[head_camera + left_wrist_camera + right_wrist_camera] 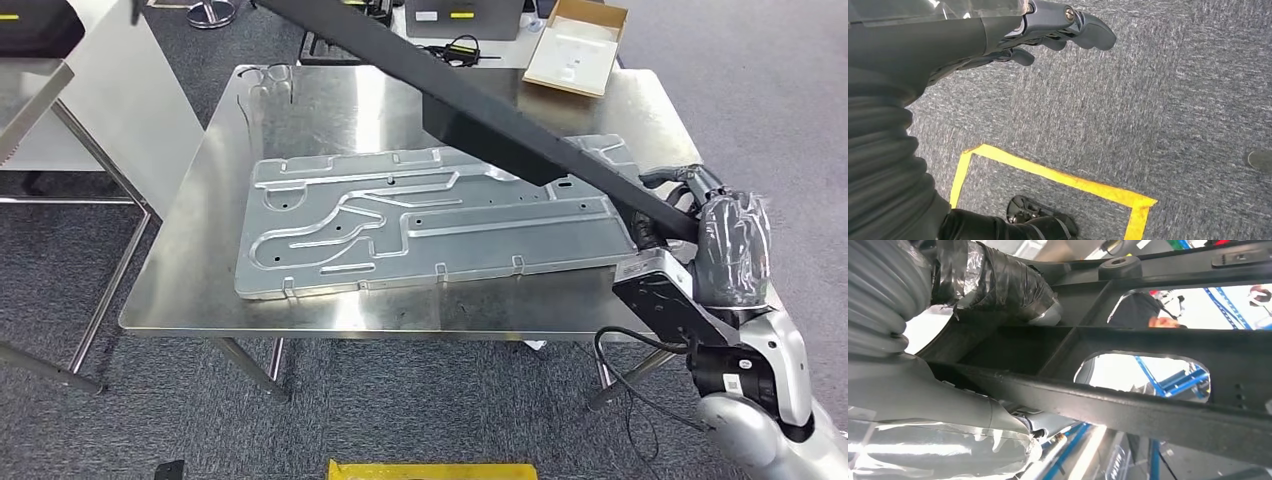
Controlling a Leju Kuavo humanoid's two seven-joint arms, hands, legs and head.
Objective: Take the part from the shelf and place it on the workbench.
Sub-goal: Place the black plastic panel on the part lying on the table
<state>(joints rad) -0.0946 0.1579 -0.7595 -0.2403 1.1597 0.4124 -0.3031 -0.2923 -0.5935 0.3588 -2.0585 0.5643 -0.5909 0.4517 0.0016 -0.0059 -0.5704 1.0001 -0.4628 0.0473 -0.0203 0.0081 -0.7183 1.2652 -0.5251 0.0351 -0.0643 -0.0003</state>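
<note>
1. Left hand [1048, 30] hangs over grey carpet [1158, 100], fingers loosely apart, holding nothing; yellow tape [1058, 177] marks a corner on the floor below it.
2. White shelf frame [120, 90] stands at the far left, beside the table.
3. Steel table [190, 270] sits in the middle, its top shiny and reflective.
4. Stamped metal panel [430, 225] lies flat on the table, silver-grey, with raised ribs, channels and small holes.
5. Part [470, 110] is a long black bar, matte, slanting from far left above the table down to the near right, over the panel's right end. In the right wrist view the part [1148, 410] shows as a black frame with rounded cut-outs, cross ribs and a round boss.
6. Cardboard box [575, 45] lies open on the far side, right of centre.
7. Right hand [715, 235], wrapped in clear film, grips the part's lower end at the table's right edge; its fingers [675, 178] curl over the bar.
8. Person [1143, 315], seen through a cut-out in the right wrist view, is in the background.
</note>
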